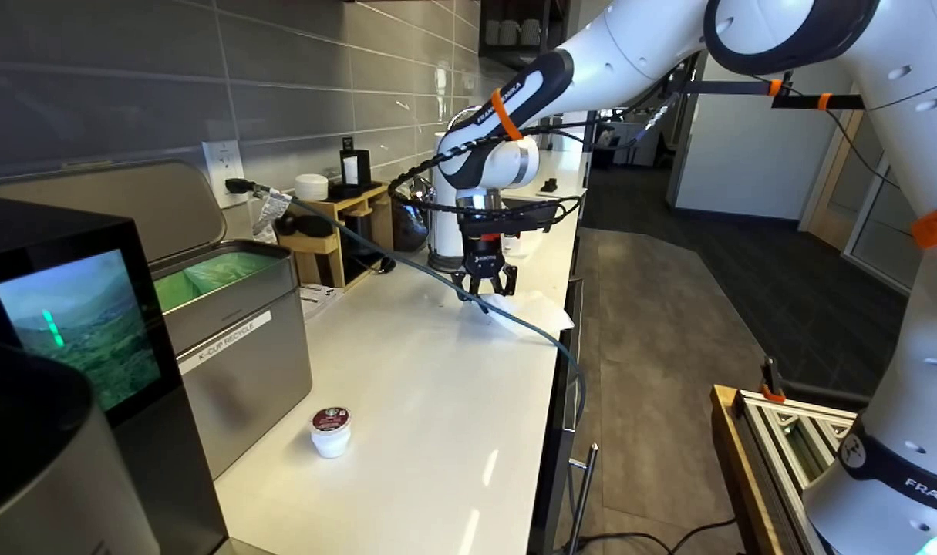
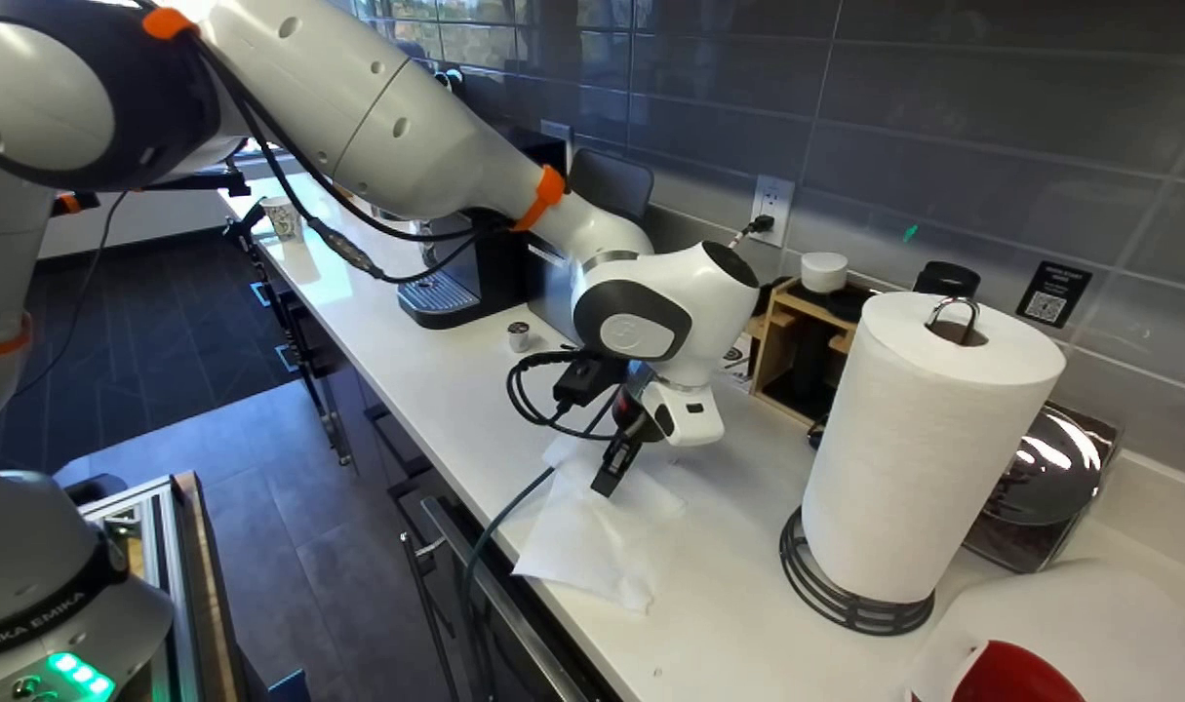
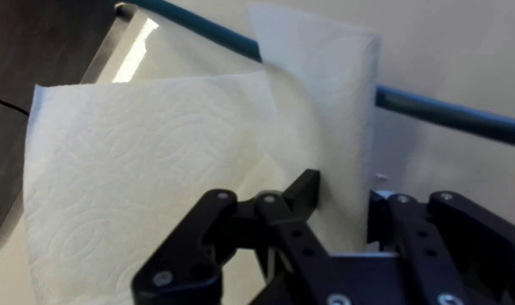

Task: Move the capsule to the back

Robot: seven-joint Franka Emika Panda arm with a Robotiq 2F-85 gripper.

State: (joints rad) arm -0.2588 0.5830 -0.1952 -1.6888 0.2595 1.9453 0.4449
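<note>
In an exterior view my black two-fingered gripper points down onto a rumpled white paper sheet on a long glossy white countertop, and a dark teal cable slants across in front of that gripper. Well apart from it, nearer the camera, a tiny round capsule with a dark maroon top and whitish body stands upright near an open grey metal bin labelled K-CUP RECYCLE. Past that bin I see a light-wood organiser against grey wall tiles.

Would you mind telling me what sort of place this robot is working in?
Probably a kitchenette or coffee corner, perhaps in an office: the bin labelled K-CUP RECYCLE, the capsule on the white counter, and the paper towel roll all suggest it.
</note>
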